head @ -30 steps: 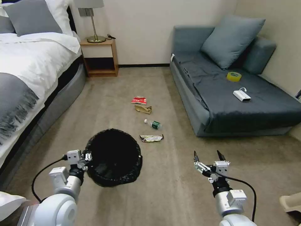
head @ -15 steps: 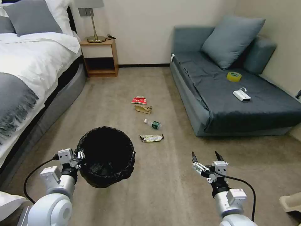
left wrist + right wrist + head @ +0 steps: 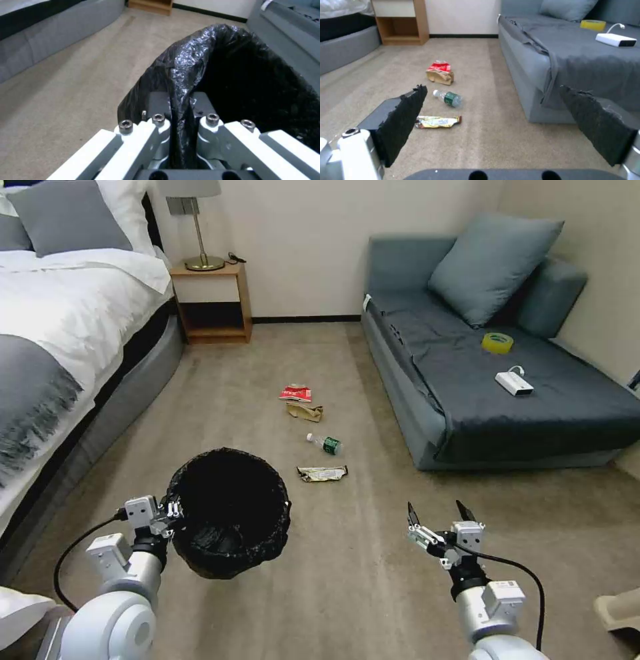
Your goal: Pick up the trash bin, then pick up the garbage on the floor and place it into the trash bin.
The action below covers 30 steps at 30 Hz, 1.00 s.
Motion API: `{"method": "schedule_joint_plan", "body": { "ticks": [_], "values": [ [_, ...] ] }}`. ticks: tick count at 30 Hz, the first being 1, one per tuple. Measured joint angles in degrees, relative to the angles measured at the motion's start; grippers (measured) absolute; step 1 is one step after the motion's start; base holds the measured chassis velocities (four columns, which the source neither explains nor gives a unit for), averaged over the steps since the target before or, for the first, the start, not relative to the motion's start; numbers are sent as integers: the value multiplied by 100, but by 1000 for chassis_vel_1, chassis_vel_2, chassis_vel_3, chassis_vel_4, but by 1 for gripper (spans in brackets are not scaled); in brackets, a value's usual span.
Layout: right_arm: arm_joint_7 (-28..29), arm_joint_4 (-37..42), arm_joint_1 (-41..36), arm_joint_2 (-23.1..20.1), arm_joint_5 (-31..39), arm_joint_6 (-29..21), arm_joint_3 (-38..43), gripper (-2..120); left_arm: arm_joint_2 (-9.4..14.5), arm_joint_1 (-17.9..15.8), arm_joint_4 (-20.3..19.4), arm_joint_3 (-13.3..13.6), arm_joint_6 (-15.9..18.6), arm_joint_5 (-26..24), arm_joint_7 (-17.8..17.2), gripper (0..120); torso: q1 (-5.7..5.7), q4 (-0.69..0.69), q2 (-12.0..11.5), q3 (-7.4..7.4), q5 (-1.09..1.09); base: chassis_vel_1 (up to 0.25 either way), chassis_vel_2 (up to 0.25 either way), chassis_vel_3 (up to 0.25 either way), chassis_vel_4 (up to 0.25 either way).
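Bin pickup complete: left gripper [image 3: 175, 511] fingers clamp the trash bin [image 3: 229, 511] rim between them. Right gripper [image 3: 437, 519] fingers spread, empty. Four garbage [image 3: 322, 473] pieces remain on the floor ahead.

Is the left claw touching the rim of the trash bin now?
Touching. In the left wrist view the left claw is shut on the bag-covered rim of the trash bin, with no gap.

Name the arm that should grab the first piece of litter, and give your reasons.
Right. The right gripper hangs free with jaws open, facing the gold wrapper on the carpet, probably its easiest first pick. The left gripper is clamped on the trash bin rim.
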Motion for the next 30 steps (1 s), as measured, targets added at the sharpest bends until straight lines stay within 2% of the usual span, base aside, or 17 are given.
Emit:
{"method": "schedule_joint_plan", "body": {
  "ticks": [21, 30],
  "values": [
    [-157, -61, 21, 14, -26, 95, -29, 100, -6, -41, 119, -553, -19, -223, 83, 5, 0, 0, 0, 0, 0, 0, 0, 0, 0],
    [-184, -88, 24, 30, -57, 130, -70, 100, 58, -78, 190, -793, -20, -322, 124, 5, 0, 0, 0, 0, 0, -116, 111, 117, -119]
  ]
}}
